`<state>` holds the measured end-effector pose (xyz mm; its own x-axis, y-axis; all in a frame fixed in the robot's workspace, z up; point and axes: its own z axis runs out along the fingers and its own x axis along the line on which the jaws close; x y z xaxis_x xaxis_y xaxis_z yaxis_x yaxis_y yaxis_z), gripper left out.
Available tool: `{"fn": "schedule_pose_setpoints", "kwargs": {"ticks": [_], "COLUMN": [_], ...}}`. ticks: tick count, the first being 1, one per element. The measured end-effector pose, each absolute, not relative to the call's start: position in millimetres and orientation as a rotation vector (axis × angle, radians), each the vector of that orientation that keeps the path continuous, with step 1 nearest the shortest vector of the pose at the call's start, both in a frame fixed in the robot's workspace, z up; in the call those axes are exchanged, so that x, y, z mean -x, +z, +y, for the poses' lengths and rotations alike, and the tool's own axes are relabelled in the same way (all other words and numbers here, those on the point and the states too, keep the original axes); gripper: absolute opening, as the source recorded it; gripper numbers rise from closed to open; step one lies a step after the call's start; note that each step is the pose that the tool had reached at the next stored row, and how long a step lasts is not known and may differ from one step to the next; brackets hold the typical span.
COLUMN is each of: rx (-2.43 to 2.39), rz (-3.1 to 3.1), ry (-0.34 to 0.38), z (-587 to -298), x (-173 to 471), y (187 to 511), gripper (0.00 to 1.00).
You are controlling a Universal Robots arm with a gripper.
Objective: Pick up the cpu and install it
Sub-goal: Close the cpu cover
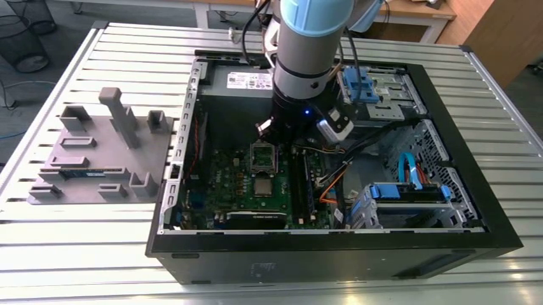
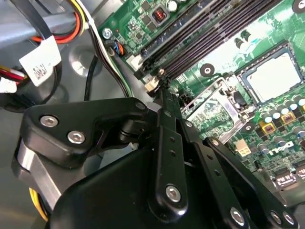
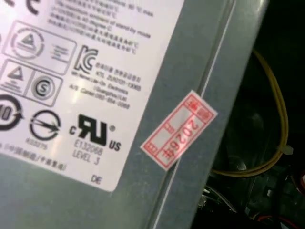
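Slatted alu table [image 1: 110, 254] in a workshop-type room, wooden desk [image 1: 407, 9] behind, wire basket [image 1: 25, 38] on the floor. On the table we log an open PC case [image 1: 339, 254] and, to the exterior view's left, a grey tray [image 1: 93, 149] w/ a green memory stick [image 1: 82, 171]. Arm [image 1: 309, 51] reaches into the case; gripper [image 2: 162, 88] hangs low over the mobo near the ends of the memory slots [image 2: 214, 33]. Claw together; nothing seen in it. The cpu [image 2: 275, 78] lies flat in its socket, silver top up, apart from the gripper; socket frame [image 2: 212, 109] beside it stands raised. Our judgement: chip placed, install not yet locked. Next move calls for tight clearance btw slots and cables [image 2: 102, 62].
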<state>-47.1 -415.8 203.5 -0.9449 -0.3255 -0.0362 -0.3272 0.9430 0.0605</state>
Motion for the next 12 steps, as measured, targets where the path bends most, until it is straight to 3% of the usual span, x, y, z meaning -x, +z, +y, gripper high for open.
{"fn": "schedule_pose_setpoints", "kwargs": {"ticks": [12], "rx": [0.614], "rz": [3.055], "ry": [0.104], "z": [-415.1], "x": [47.4], "y": [202.1], "gripper": [0.11]}}
